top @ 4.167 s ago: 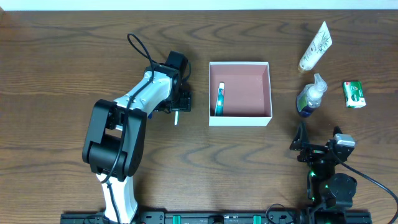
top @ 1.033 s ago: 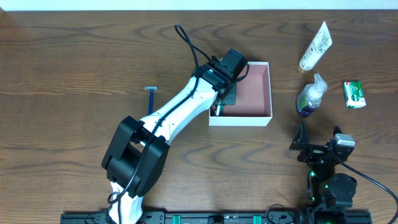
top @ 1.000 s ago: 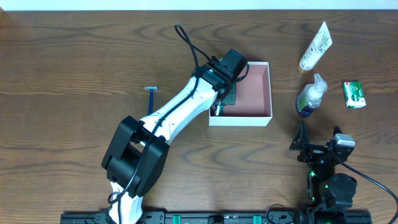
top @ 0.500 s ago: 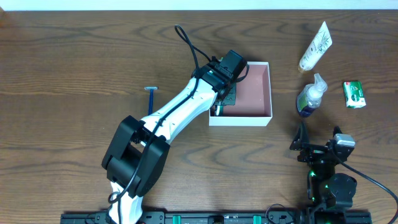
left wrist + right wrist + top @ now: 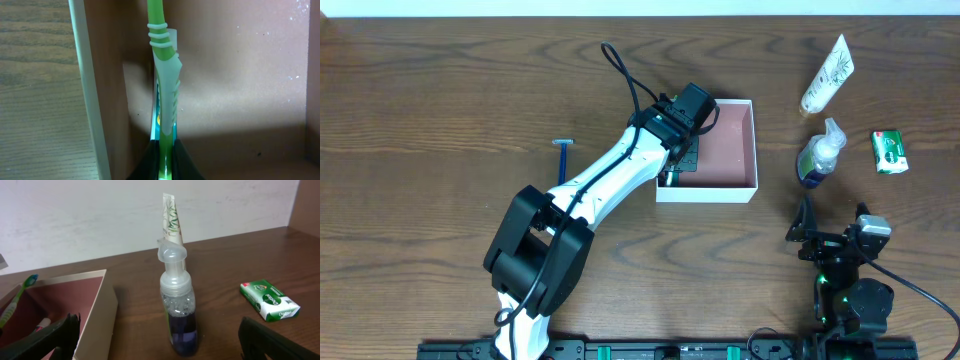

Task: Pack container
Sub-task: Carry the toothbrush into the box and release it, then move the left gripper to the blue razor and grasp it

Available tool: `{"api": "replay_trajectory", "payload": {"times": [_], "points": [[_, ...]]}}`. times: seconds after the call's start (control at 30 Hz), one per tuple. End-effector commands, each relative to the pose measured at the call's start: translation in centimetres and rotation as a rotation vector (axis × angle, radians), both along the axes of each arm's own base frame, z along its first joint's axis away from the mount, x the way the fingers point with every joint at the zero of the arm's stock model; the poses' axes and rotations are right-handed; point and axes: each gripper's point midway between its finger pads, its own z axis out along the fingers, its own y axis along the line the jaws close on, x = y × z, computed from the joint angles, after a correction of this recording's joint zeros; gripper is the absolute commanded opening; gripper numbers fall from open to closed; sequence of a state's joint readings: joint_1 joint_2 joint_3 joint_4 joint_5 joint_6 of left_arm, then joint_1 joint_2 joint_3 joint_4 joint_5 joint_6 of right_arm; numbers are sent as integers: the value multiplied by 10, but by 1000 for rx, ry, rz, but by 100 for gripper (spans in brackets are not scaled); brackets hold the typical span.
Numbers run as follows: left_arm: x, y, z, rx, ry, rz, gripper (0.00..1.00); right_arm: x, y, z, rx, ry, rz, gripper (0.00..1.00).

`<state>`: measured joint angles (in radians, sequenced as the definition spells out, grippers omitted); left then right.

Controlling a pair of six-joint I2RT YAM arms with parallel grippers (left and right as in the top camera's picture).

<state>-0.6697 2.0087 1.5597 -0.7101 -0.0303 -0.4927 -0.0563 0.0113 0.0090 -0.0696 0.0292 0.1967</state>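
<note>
The container [image 5: 725, 140] is a square white-walled box with a pink-brown floor, right of the table's middle. My left gripper [image 5: 670, 172] reaches into its left side, shut on a green toothbrush [image 5: 165, 75]. The brush's handle runs up from between the black fingers [image 5: 187, 162], close beside the white wall [image 5: 87, 90]. A teal item [image 5: 156, 127] lies under it. My right gripper [image 5: 832, 225] stands open near the front right edge, with nothing between its jaws. It faces a pump bottle [image 5: 177, 310].
A blue razor [image 5: 563, 160] lies on the wood left of the container. To the container's right stand the purple pump bottle [image 5: 817, 155], a white tube [image 5: 828, 75] and a green soap box [image 5: 889, 152].
About four seconds ago the left arm was over the table left of the container; it has swung right into it. Nothing has moved over the last second.
</note>
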Motion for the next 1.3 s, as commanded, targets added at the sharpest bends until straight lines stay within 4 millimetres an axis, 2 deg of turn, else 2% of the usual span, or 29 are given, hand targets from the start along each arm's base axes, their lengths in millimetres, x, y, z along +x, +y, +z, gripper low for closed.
{"api": "replay_trajectory", "payload": {"times": [0.0,0.1,0.6,0.7,0.8,1.0,1.07,1.13,1.27], "points": [[0,6,-8,30,8,-4,8,0,-2,-1,-14,2,-5,99],[0,5,-8,30,7,-4,14,0,-2,-1,-14,2,-5,99],[1,5,-8,31,3,-14,14,0,-2,-1,-14,2,-5,99],[4,2,-3,25,-18,-41,14,0,-2,-1,-14,2,-5,99],[11,-4,16,1,-54,-60,14,0,-2,-1,-14,2,-5,99],[20,-9,82,-49,-170,-113,15,0,-2,-1,-14,2,-5,99],[21,1,104,-43,-209,-91,15,0,-2,-1,-14,2,-5,99],[23,25,123,-3,-246,-46,16,0,-2,-1,-14,2,-5,99],[18,75,135,74,-217,36,16,0,-2,-1,-14,2,-5,99]]}}
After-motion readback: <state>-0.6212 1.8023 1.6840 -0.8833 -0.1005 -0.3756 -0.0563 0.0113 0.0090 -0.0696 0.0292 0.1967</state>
